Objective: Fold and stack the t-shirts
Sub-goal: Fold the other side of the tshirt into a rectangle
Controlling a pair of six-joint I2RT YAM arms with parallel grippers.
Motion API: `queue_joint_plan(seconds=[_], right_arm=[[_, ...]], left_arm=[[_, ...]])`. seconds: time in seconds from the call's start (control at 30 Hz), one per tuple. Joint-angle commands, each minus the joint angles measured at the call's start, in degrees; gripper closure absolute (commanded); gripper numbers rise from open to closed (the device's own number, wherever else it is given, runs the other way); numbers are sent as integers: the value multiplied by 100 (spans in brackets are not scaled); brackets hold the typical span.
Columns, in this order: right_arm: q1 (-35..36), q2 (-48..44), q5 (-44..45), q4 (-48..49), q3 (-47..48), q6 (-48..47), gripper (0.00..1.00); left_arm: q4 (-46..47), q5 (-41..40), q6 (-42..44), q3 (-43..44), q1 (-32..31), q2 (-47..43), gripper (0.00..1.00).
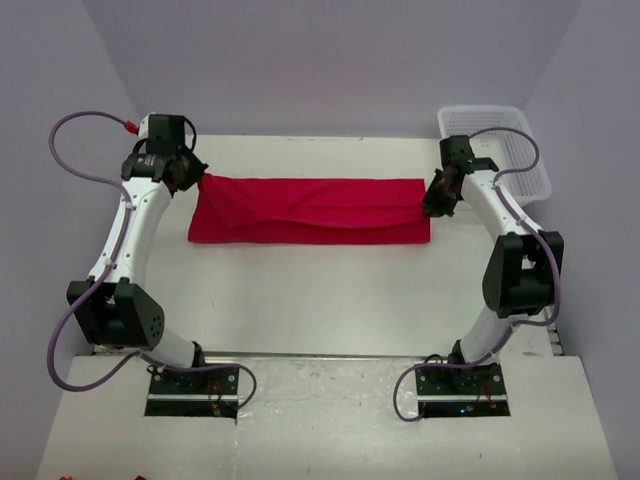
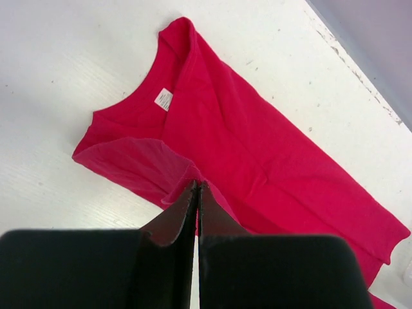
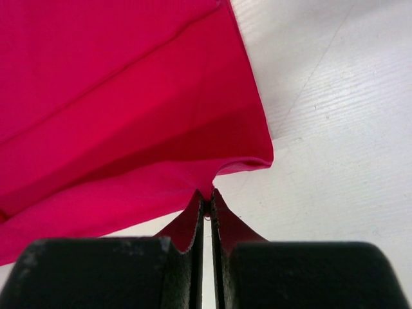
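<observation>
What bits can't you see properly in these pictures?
- Left wrist view: the print on the neck label is too small to read.
- Right wrist view: most of the t-shirt runs off the top and left edges.
- Top view: the right arm covers part of the basket.
- Top view: the left gripper hides its fingertips under its own dark body.

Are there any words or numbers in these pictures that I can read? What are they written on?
Neck label on the red t-shirt: it has faint grey print, but it is too small and blurred to read.
Basket: no writing shows on it.
No other words, numbers or signs can be read in any view.
</observation>
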Motion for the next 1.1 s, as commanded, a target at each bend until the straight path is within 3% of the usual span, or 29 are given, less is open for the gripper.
queue_joint_plan(seconds=[0.0, 0.5, 1.07], right_arm=[[-21, 152, 178, -226, 545, -25, 100], [-38, 1111, 213, -525, 1495, -34, 100], [-91, 2209, 231, -920, 2716, -86, 100]], left_arm=[[311, 187, 202, 432, 147, 207, 100], [715, 864, 659, 968, 226, 1508, 100], [961, 970, 817, 1442, 226, 2606, 100]])
